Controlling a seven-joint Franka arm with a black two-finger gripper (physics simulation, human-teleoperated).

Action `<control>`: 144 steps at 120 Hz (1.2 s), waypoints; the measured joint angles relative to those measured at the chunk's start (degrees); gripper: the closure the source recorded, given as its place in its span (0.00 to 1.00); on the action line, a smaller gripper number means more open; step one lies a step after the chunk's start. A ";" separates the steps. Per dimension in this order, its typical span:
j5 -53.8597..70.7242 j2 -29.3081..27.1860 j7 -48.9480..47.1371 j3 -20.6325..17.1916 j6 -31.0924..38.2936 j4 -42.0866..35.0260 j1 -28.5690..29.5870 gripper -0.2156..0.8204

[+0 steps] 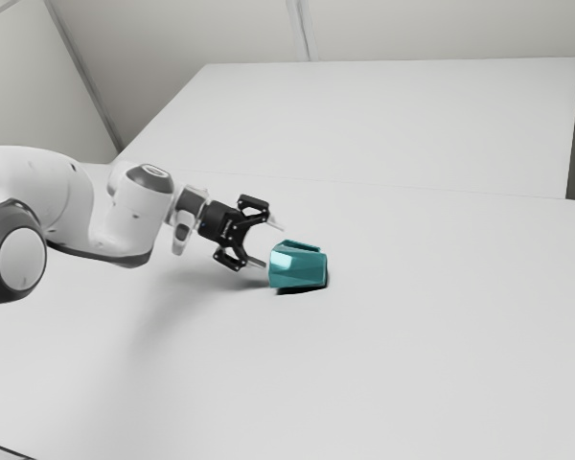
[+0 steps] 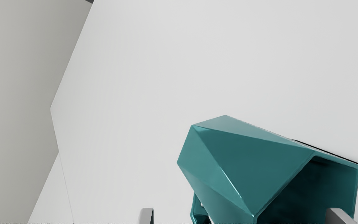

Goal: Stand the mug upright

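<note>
Nearest the wrist camera: the fingertips (image 2: 147, 216) of my end effector (image 2: 242, 216), standing well apart. Nothing clamped between them. In the exterior view the lower one comes very close to the mug (image 1: 298, 268); contact cannot be told.

Mug: on its side on the bench (image 1: 412, 345), just ahead of the end effector. In the wrist view its mouth (image 2: 309, 193) opens toward the side of one fingertip, and the handle (image 2: 200, 212) shows below the body, nearer the other. Not upright as it lies.

Handling (estimate): stiff, hard-walled, probably light to moderate in weight. The glossy skin suggests low friction, and angled facets could let a pad slide or roll the body. If ceramic, the rim (image 2: 284, 184) may chip on a hard knock.

Grip: I favour the wall at the rim, one finger inside the mouth, the other outside, then turn the mouth upward and lower the base flat. Alternative: across opposite facets of the body, if the spread allows; fit uncertain. Handle judged a poor hold, likely to pivot.
</note>
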 joint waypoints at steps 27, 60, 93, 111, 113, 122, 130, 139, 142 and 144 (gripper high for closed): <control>-1.81 1.22 0.00 -2.40 3.54 0.23 -0.21 0.21; -1.36 1.57 0.00 -2.98 7.13 0.31 -0.35 0.64; -0.25 0.95 0.01 -2.99 8.48 1.43 -0.61 0.91; 3.44 -0.38 0.01 -3.35 8.71 3.28 -1.21 0.94; 3.81 -0.43 0.01 -3.44 8.73 3.40 -1.28 0.94; 5.80 -0.58 0.01 -3.73 8.82 3.65 -1.47 0.95; 8.19 -1.54 0.01 -4.07 8.94 3.63 -1.69 0.96; 12.43 -4.10 0.01 -4.18 9.07 3.31 -2.30 0.96; 14.06 -5.15 0.01 -4.19 9.11 3.17 -2.58 0.96; 15.20 -5.85 0.01 -4.20 9.13 3.10 -2.74 0.96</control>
